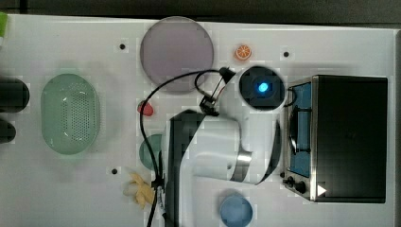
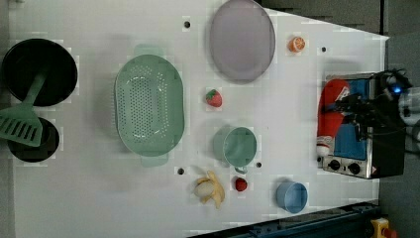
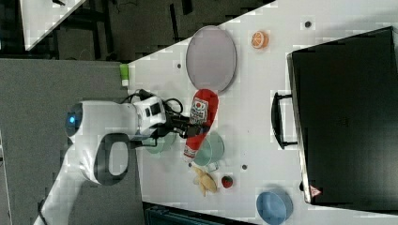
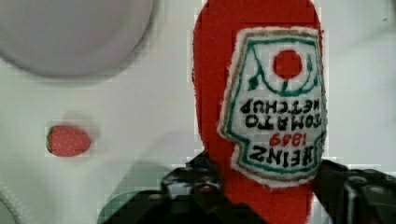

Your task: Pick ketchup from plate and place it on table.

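End effector (image 4: 268, 196) clamped on the ketchup bottle (image 4: 261, 107), black fingers (image 4: 196, 184) on either side of its lower body in the wrist view; the label reads Heinz tomato ketchup, upside down as shown. Bottle is plush-looking, red with a white cap. It is lifted off the plate and held in the air, not touching the counter.

Right view: end effector (image 3: 185, 123) grips the ketchup bottle (image 3: 199, 122) mid-body; the bottle's fat end points toward the lilac-grey plate (image 3: 211, 56), the cap end toward the teal mug (image 3: 211, 149). Plate is just beyond the bottle's fat end, bare. Banana (image 3: 205, 182) and a small red fruit (image 3: 227, 181) lie past the mug, further from the end effector. Blue bowl (image 3: 273, 206) and the black toaster oven (image 3: 347, 117) are well apart from it. Orange slice (image 3: 258, 39) sits beyond the plate.

Left view: ketchup bottle (image 2: 333, 111) shows in front of the toaster oven, end effector (image 2: 354, 111) beside it. Green perforated basket (image 2: 148, 104) and strawberry (image 2: 214, 98) rest on the white counter (image 2: 99, 198), well away. Green spatula (image 2: 22, 121) lies over black bowls at the far side.

Wrist view: strawberry (image 4: 68, 140) lies on the counter below, beside the bottle; plate edge (image 4: 74, 37) nearby.
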